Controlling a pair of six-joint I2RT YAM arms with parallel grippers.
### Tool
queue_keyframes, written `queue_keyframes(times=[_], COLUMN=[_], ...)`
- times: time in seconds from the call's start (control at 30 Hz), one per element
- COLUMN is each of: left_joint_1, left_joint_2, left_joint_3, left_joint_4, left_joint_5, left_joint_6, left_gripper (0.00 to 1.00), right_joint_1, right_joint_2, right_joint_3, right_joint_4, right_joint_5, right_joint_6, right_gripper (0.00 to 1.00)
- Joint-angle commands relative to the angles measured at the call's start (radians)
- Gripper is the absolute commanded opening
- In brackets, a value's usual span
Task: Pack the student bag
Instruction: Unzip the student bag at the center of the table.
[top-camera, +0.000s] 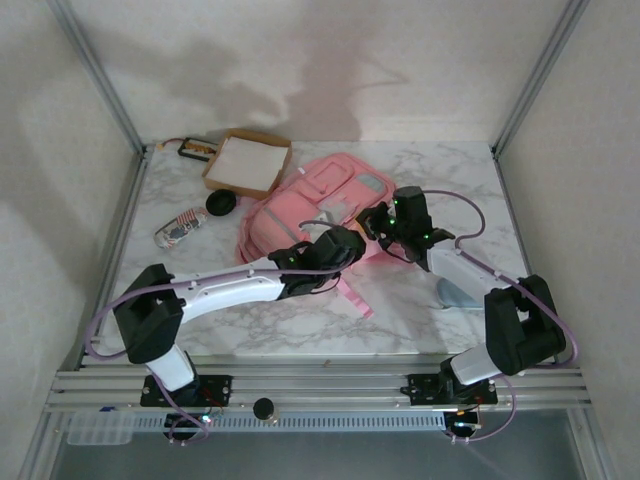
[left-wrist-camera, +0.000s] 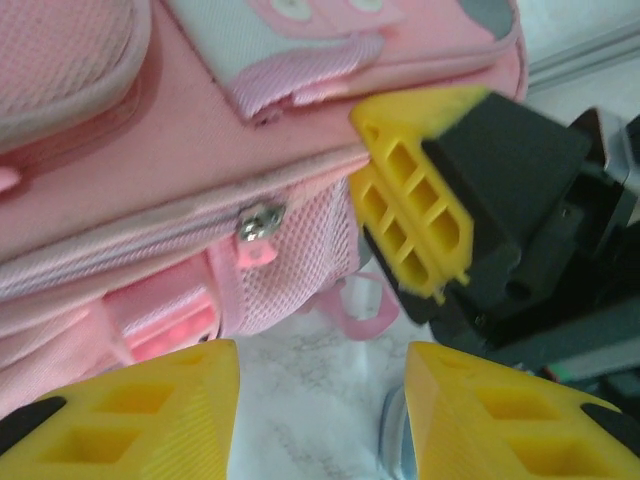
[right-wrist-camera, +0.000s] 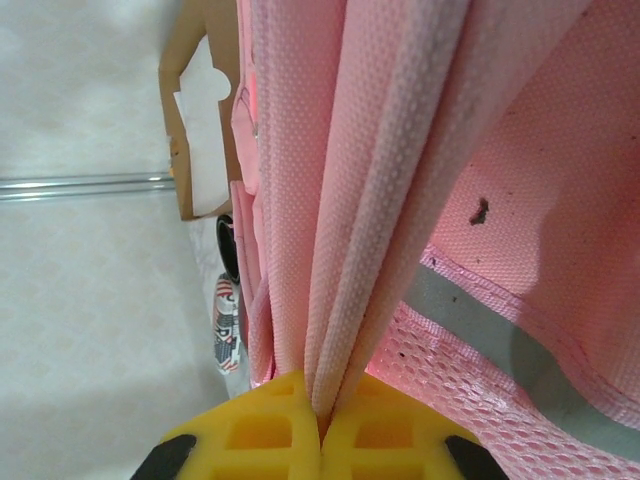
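Pinching a fold of the student bag (right-wrist-camera: 360, 150), which lies mid-table, the right gripper (right-wrist-camera: 320, 425) is pressed together on the fabric; the left gripper (left-wrist-camera: 320, 400) hangs spread and holds nothing, with the zip pull (left-wrist-camera: 258, 222) at its 11 o'clock. Closing squarely on that pull, then drawing along the zip against the right's tension, looks best.

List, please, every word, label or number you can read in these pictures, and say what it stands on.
None can be read.
The student bag and the cardboard box show no lettering.
The patterned pouch has markings too small and blurred to read.
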Motion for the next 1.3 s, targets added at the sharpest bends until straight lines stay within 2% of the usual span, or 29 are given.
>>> queue_keyframes(times=[0.0,0.13,0.23,0.37,0.57,0.73,0.8,1.07,1.13,1.27], left_joint_1=[0.021,0.035,0.031,0.04,0.057,0.078,0.08,0.092,0.092,0.1], left_joint_2=[0.043,0.082,0.09,0.124,0.17,0.213,0.212,0.159,0.144,0.151], left_joint_3=[-0.002,0.017,0.023,0.017,0.102,0.168,0.187,0.145,0.119,0.12], left_joint_4=[0.063,0.029,-0.023,0.034,0.053,0.069,0.046,0.009,0.028,-0.004], left_joint_5=[-0.014,0.005,-0.028,-0.015,-0.084,-0.068,-0.086,-0.125,-0.113,-0.127], left_joint_6=[-0.016,-0.012,-0.024,-0.005,0.091,0.133,0.145,0.147,0.133,0.07], left_gripper=[0.47,0.47,0.48,0.49,0.48,0.42,0.35,0.24,0.24,0.33], right_joint_1=[0.004,0.003,0.005,0.006,0.01,0.008,0.005,-0.001,-0.002,-0.003], right_joint_2=[-0.06,-0.058,-0.066,-0.074,-0.101,-0.097,-0.097,-0.088,-0.085,-0.085], right_joint_3=[0.001,0.004,-0.005,-0.01,-0.03,-0.048,-0.056,-0.047,-0.046,-0.049], right_joint_4=[0.121,0.117,0.132,0.141,0.128,0.138,0.139,0.15,0.148,0.158], right_joint_5=[-0.054,-0.06,-0.055,-0.044,-0.022,-0.013,-0.01,-0.011,-0.013,-0.013], right_joint_6=[0.029,0.043,0.06,0.077,0.076,0.082,0.088,0.087,0.087,0.094], right_gripper=[0.0,0.0,0.0,0.0,0.0,0.0,0.0,0.0,0.0,0.0])
